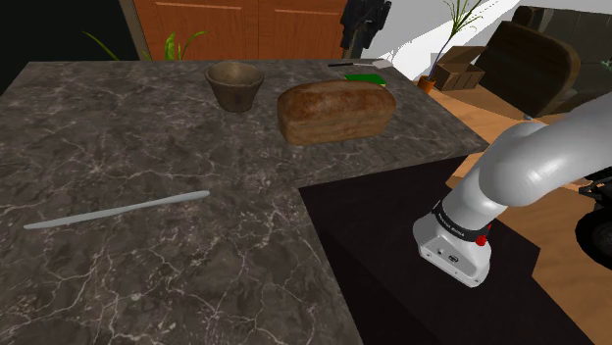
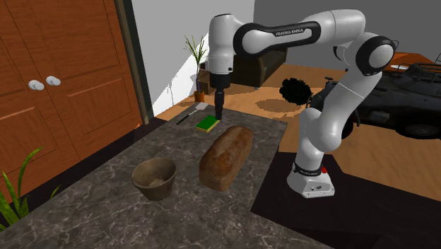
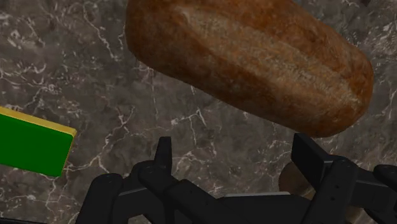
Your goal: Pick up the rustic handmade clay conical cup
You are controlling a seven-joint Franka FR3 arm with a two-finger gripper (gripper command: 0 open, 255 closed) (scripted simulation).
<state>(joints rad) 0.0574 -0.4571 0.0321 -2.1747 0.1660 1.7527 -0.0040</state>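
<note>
The brown clay conical cup (image 1: 234,85) stands upright on the dark marble counter (image 1: 147,157), just off one end of a brown bread loaf (image 1: 335,110). In the second exterior view the cup (image 2: 154,177) is to the left of the loaf (image 2: 226,155). My gripper (image 2: 219,113) hangs above the counter at the loaf's other end, well away from the cup. In the wrist view the gripper (image 3: 236,156) is open and holds nothing, with the loaf (image 3: 254,63) just beyond its fingers.
A green sponge with a yellow edge (image 2: 208,124) lies near the gripper, with a dark-handled, pale-bladed spatula beside it. A long grey utensil (image 1: 118,210) lies on the near counter. The arm's stand (image 1: 456,245) is at the lower right.
</note>
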